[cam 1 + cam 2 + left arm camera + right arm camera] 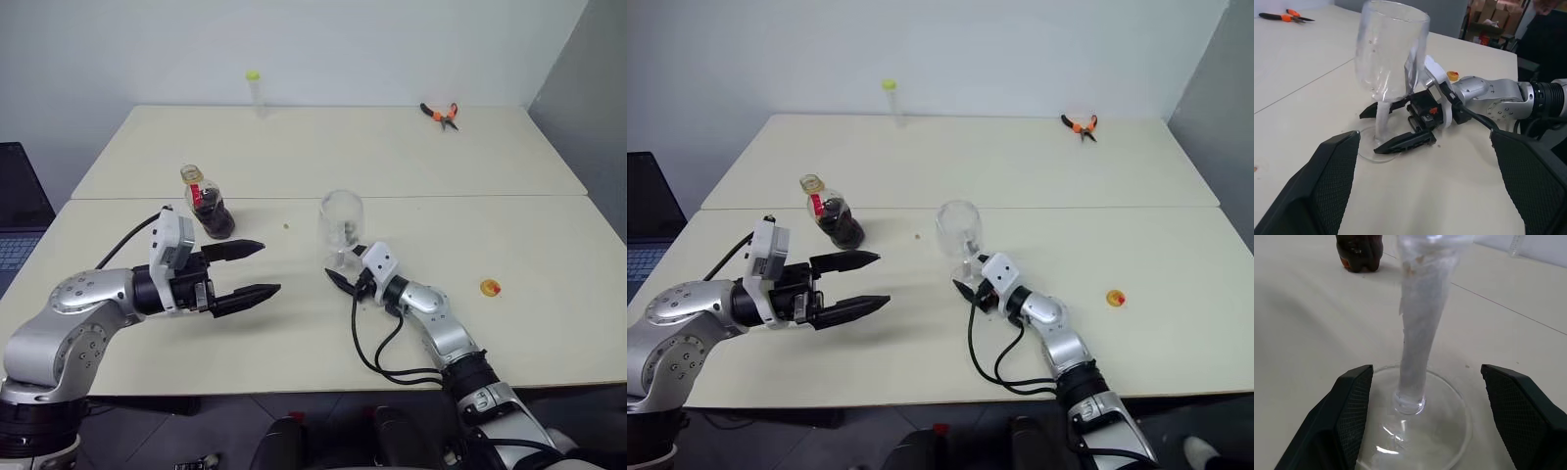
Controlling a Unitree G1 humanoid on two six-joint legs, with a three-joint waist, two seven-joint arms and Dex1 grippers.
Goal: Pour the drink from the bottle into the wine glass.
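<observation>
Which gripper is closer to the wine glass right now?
Right. The right gripper stands open astride the wine glass stem; the left gripper hangs open well off to its side.

The small clear plastic bottle (207,203) with a rounded body and a red label at its open neck stands upright on the surface, just beyond the left fingers (242,292); dark brown, almost black drink (213,220) fills its lower body. The clear stemmed wine glass (342,227) stands upright and empty, its stem between the spread right fingers (1354,406), flat foot on the surface
</observation>
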